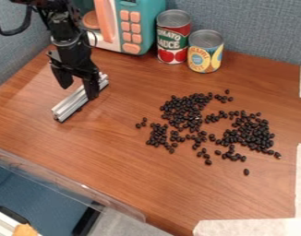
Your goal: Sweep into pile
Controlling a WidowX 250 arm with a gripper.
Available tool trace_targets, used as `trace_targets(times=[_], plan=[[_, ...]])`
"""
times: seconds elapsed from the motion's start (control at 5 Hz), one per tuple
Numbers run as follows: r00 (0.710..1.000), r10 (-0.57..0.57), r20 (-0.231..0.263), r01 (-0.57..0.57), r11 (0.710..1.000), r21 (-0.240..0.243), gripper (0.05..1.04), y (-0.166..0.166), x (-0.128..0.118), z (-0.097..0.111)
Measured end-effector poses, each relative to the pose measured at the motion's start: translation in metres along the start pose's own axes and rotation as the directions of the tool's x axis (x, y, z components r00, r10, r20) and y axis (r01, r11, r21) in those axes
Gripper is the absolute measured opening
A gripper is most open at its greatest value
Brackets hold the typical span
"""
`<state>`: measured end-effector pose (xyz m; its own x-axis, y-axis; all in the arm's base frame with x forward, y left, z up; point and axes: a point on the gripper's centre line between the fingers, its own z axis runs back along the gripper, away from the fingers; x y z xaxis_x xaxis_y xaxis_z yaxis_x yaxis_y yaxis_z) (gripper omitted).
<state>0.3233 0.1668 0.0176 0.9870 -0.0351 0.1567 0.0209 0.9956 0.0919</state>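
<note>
You're at the stage of securing the sweeping tool: your gripper (79, 93) has its fingers apart around the metal bar (71, 103), which lies toward the far left corner of the tabletop (134, 170). The black beans (183, 110) lie scattered from its middle toward the right edge. Close firmly on the bar, then bring its long side behind the outermost beans and push inward.

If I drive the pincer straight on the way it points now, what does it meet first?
Likely the silver bar: from this camera, one side of the pincer overlaps it. The wooden tabletop looks next. Depth is unclear; pincer and bar may be touching.
</note>
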Motion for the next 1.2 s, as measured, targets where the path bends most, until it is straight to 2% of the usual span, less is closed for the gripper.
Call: trace_targets(times=[0.2, 0.6, 1.0, 1.2], plan=[[1.000, -0.017, 0.000, 0.017, 1.000, -0.003, 0.965, -0.006, 0.003, 0.000], [0.999, -0.002, -0.040, 0.002, 1.000, -0.016, 0.389, -0.003, 0.001, -0.011], [0.999, -0.013, -0.049, 0.011, 0.999, -0.048, 0.349, -0.008, 0.000, -0.010], [0.997, -0.018, -0.070, 0.015, 0.999, -0.043, 0.349, -0.022, 0.000, 0.000]])
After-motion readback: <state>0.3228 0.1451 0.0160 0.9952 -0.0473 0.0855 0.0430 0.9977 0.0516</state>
